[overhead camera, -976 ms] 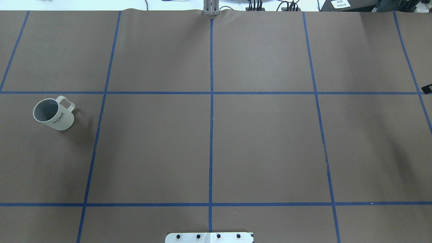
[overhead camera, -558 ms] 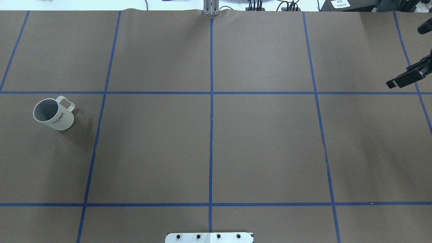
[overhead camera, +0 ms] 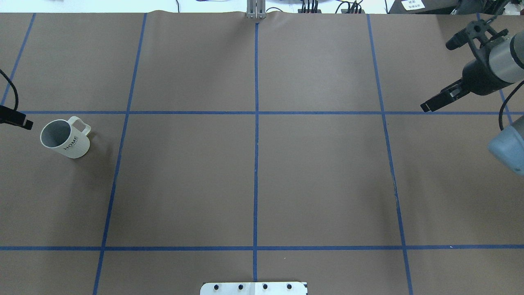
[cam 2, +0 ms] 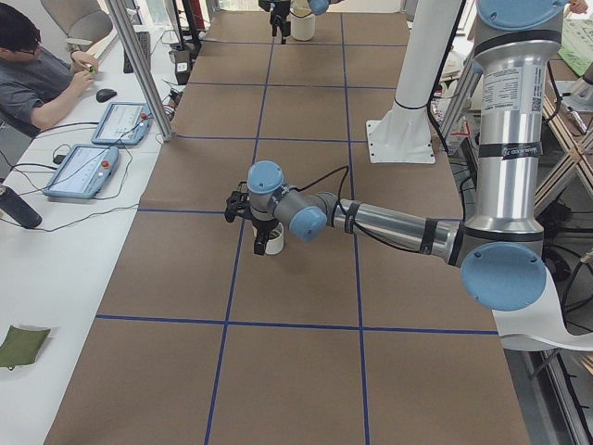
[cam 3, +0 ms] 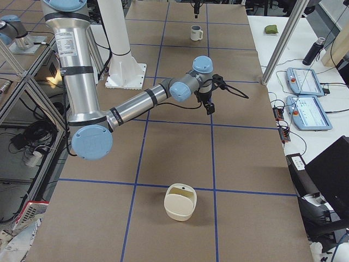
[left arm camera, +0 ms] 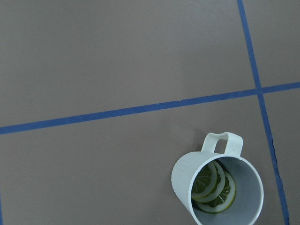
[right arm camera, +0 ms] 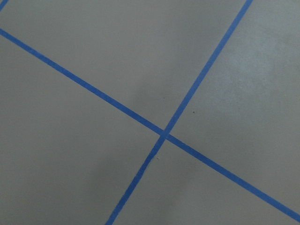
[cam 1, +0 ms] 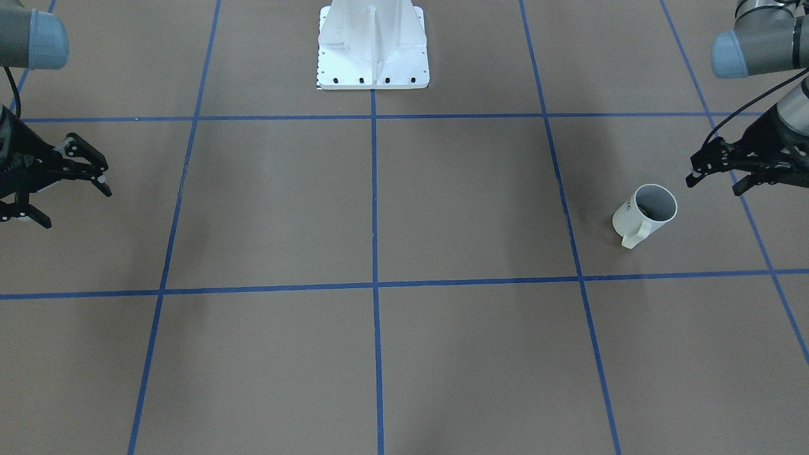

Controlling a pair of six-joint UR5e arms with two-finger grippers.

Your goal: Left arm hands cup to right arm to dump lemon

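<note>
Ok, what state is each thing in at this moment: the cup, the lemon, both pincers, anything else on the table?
cup: upright on the table, not held.
lemon slices: three, lying inside the cup.
left pincer: open, empty, near the cup, not touching it.
right pincer: open, empty, over bare table.
cream tub: upright on the table, top open.

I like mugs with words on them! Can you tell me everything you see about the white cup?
The cup is a small white mug, faintly ribbed outside and grey inside, with a loop handle and dark letters reading HOME. It stands upright on the brown table, inside a blue-taped square on the robot's left side. Three lemon slices lie overlapping inside it. Nothing holds it; the left gripper hovers open close beside it.
</note>
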